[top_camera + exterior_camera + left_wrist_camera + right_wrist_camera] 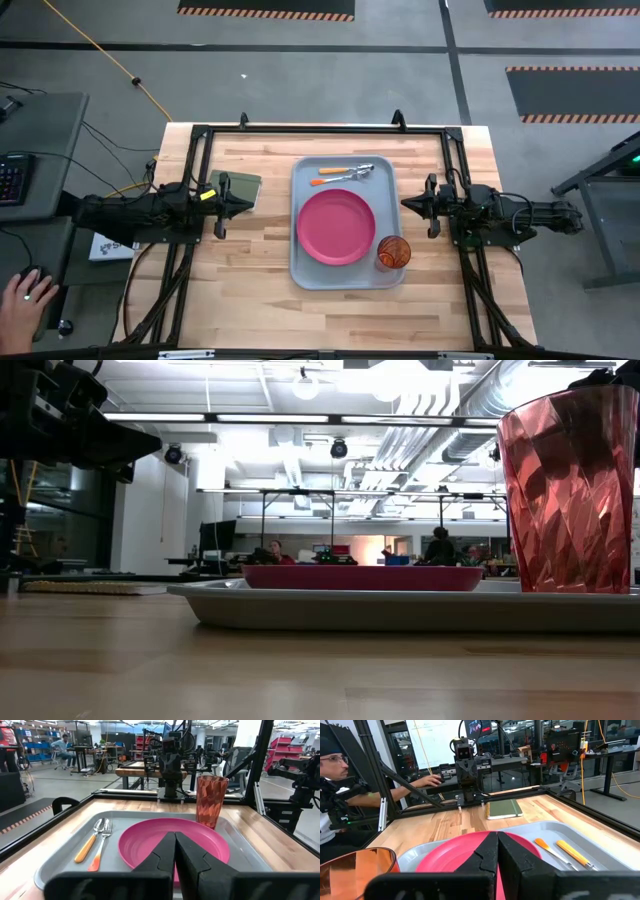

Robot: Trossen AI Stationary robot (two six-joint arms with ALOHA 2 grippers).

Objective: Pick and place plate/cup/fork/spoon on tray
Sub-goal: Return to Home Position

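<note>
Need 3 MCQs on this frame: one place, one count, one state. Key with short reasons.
1. Where does the cup stand?
A. On the plate
B. On the tray, in a corner on the right gripper side
C. On the bare wood

2. How many orange-handled utensils lie on the tray?
A. One
B. Two
C. Four

3. How are the fingers of the left gripper and the right gripper?
A. Both shut
B. Both open
C. Left open, right shut

Key:
1 B: the cup sits inside the tray rim, beside the plate.
2 B: a spoon and a fork lie side by side past the plate.
3 A: each wrist view shows its two fingers pressed together, holding nothing.
</note>
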